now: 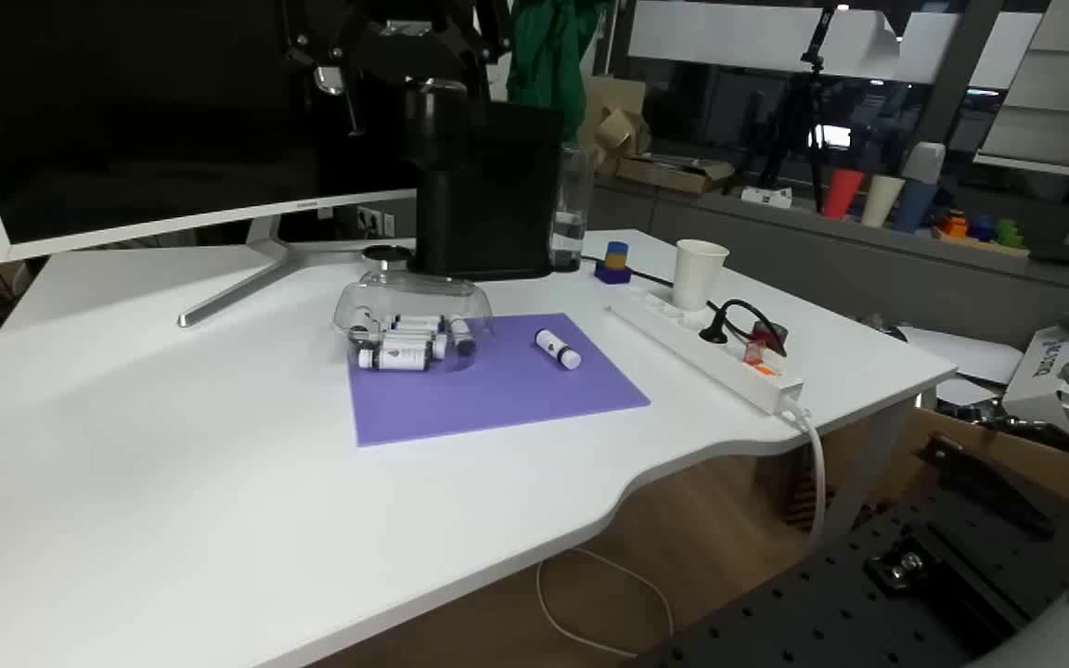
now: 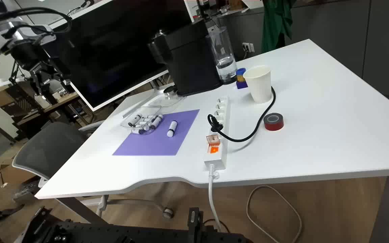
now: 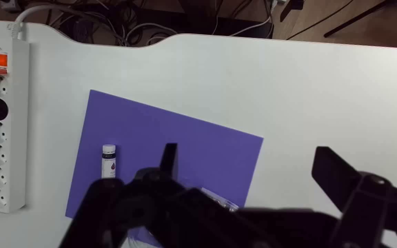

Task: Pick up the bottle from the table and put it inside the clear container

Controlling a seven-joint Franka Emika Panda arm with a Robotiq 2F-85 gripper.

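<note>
The small white bottle with a dark band lies on its side on the purple mat, seen in both exterior views point(image 1: 558, 349) point(image 2: 172, 128) and at the left in the wrist view point(image 3: 109, 165). The clear container point(image 1: 414, 289) stands beside it on the mat's far edge, with several similar bottles in it; it also shows in an exterior view point(image 2: 151, 111). In the wrist view only a strip of its rim point(image 3: 221, 199) shows; my gripper hides the rest. My gripper point(image 3: 247, 147) is open and empty, high above the table; it also shows in an exterior view point(image 2: 55, 89).
A white power strip point(image 1: 711, 348) with a black plug lies beside the purple mat point(image 1: 497, 399). A white cup point(image 1: 698, 274), black box point(image 1: 493, 190), water glass point(image 1: 568, 218) and stacked blocks point(image 1: 613, 263) stand behind. The monitor point(image 2: 123, 44) rises at the back. A tape roll point(image 2: 273, 122) lies farther off.
</note>
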